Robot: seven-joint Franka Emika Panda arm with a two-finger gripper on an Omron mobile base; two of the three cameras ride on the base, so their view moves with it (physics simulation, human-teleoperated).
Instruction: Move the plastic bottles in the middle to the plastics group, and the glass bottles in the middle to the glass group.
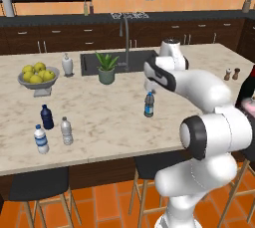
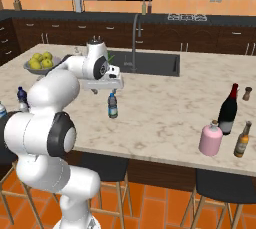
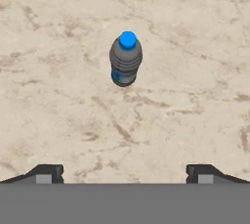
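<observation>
One blue-label bottle (image 1: 149,104) is seen standing alone mid-counter (image 1: 99,102), below the empty, wide-open claw (image 3: 125,171). Three small bottles (image 1: 47,117) are grouped left; one pink bottle (image 2: 210,139) is set beside the dark bottle (image 2: 228,109).

We are seeing the blue-labelled water bottle (image 1: 149,105) standing upright mid-counter; the clear-grey water bottle (image 1: 66,131) is standing beside the navy bottle (image 1: 47,117) and blue-capped bottle (image 1: 41,139); the pink bottle (image 2: 210,138) is standing just beside the dark wine bottle (image 2: 228,109).
</observation>
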